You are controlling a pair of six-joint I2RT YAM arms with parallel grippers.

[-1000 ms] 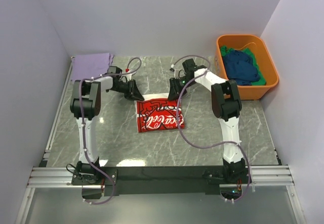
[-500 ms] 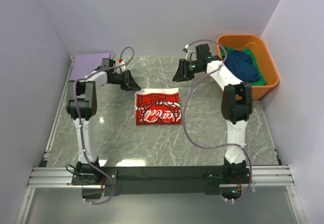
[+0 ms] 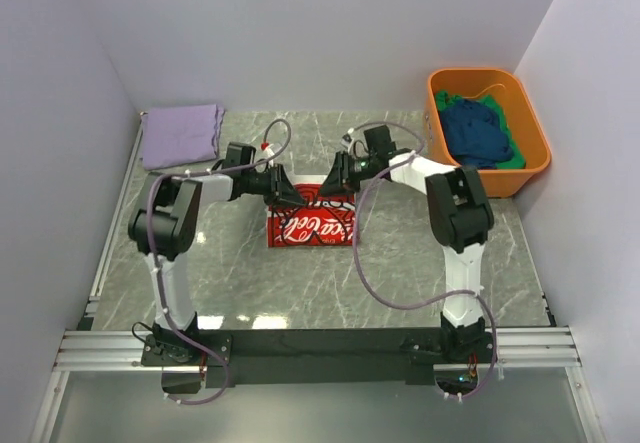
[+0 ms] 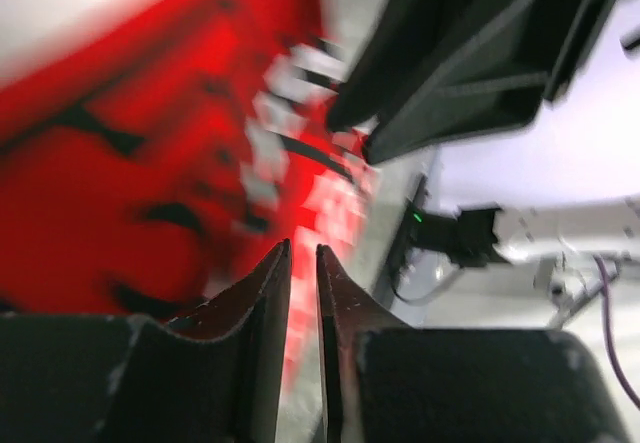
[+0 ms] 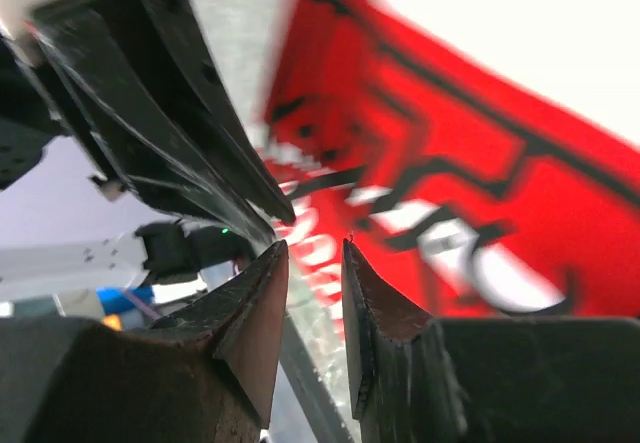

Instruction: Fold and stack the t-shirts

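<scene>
The white t-shirt, folded so its red panel with white script faces up (image 3: 310,227), lies mid-table. It fills the left wrist view (image 4: 130,143) and the right wrist view (image 5: 480,183). My left gripper (image 3: 291,196) (image 4: 302,248) hovers low over the fold's red panel, jaws a narrow slit apart, nothing between them. My right gripper (image 3: 327,185) (image 5: 315,243) faces it from the right, open and empty. The two sets of fingertips nearly meet. A folded lavender t-shirt (image 3: 182,135) rests at the back left.
The orange tub (image 3: 534,159) stands at the back right, holding a dark blue shirt (image 3: 478,133) over a green one (image 3: 512,160). Walls close in the left, back and right. The marble table (image 3: 400,283) runs to the rail at the near edge.
Half a second ago both grippers were back and apart, off the red-panel shirt. Now they have come up and inward over it. The shirt lies squarer than a second ago.
</scene>
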